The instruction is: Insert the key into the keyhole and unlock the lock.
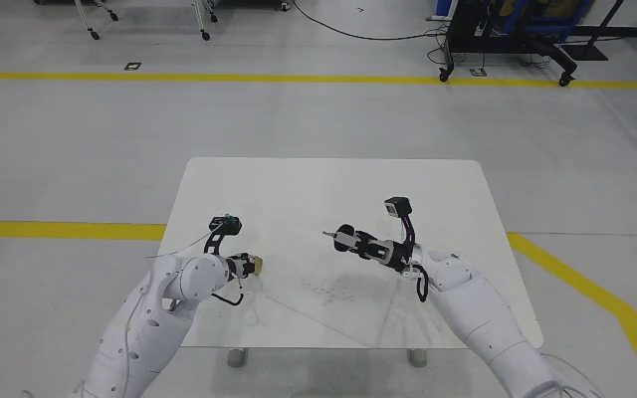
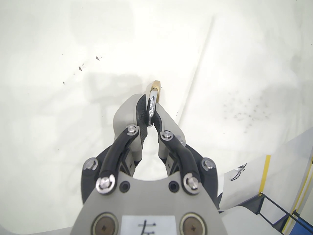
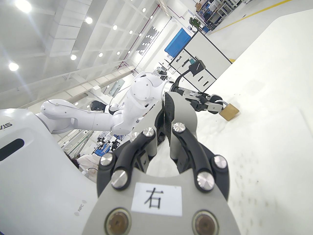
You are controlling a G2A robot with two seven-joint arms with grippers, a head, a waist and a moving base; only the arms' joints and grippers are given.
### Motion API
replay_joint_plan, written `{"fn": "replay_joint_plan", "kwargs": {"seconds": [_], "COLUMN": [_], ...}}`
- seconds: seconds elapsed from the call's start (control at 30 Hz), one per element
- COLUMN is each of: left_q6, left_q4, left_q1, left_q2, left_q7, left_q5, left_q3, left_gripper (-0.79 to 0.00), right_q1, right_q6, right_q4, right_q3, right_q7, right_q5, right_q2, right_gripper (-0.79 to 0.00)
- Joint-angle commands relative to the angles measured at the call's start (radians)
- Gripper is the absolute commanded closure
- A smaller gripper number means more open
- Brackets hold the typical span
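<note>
A brass padlock [image 1: 258,265] is held just above the white table [image 1: 328,189] at its left front. My left gripper [image 1: 246,265] is shut on its silver shackle [image 2: 151,106], and the brass body [image 2: 156,87] sticks out past the fingertips. In the right wrist view the padlock [image 3: 229,112] hangs from the left gripper [image 3: 215,105] farther off. My right gripper [image 1: 339,238] is at the table's middle and points left toward the padlock. It is shut on a thin silver key [image 1: 326,236]. Its pads [image 3: 168,113] are pressed together and the key's blade sticks out past the fingertips.
A patch of dark specks [image 1: 333,291] marks the table between the two grippers. The table's front edge [image 1: 328,346] lies close below both arms. Yellow lines [image 1: 80,230] cross the floor, and a wheeled cart [image 1: 508,40] stands far behind.
</note>
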Motion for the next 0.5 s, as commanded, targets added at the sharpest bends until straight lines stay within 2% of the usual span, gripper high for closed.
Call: {"fn": "replay_joint_plan", "kwargs": {"seconds": [0.0, 0.23, 0.47], "left_q6": [-0.005, -0.034, -0.109], "left_q4": [0.001, -0.016, -0.044], "left_q1": [-0.005, -0.001, 0.032], "left_q2": [-0.001, -0.001, 0.001], "left_q7": [0.001, 0.052, 0.165], "left_q5": [0.012, 0.028, 0.02], "left_q3": [0.007, 0.001, -0.027], "left_gripper": [0.0, 0.0, 0.0], "right_q1": [0.0, 0.0, 0.0], "right_q6": [0.0, 0.0, 0.0], "right_q4": [0.0, 0.0, 0.0], "right_q3": [0.0, 0.0, 0.0], "right_q7": [0.0, 0.0, 0.0], "right_q5": [0.0, 0.0, 0.0], "right_q2": [0.0, 0.0, 0.0], "right_gripper": [0.0, 0.0, 0.0]}}
